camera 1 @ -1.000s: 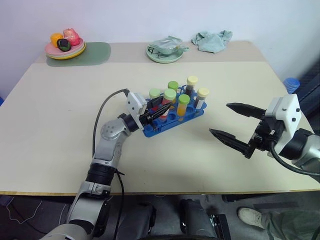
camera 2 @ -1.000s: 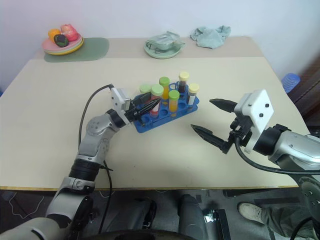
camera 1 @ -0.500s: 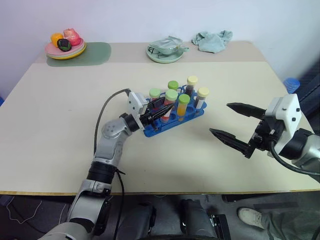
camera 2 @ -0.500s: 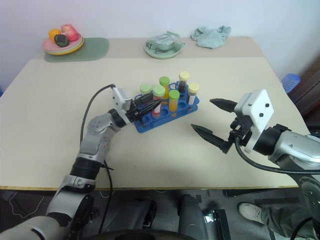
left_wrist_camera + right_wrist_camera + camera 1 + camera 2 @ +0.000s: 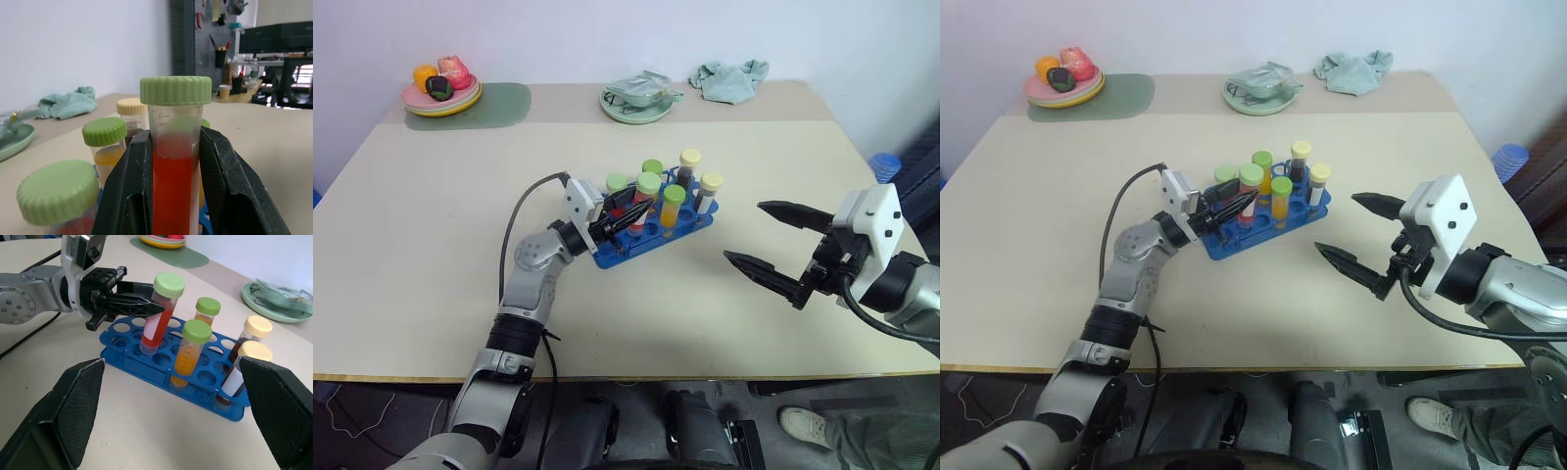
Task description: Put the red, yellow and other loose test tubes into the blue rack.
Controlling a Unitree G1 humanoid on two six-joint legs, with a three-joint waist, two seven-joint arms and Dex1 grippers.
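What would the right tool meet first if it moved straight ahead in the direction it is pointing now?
Probably the blue rack with its tubes. The right tool, fingers open, points at it across bare table, and the orange tube with a green cap looks nearest on that line, though depth is unclear.

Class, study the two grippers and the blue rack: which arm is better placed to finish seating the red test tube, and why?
Left. The left gripper is shut on the red test tube, whose base is already at a hole in the blue rack. The right gripper hangs open beside the rack, holding nothing.
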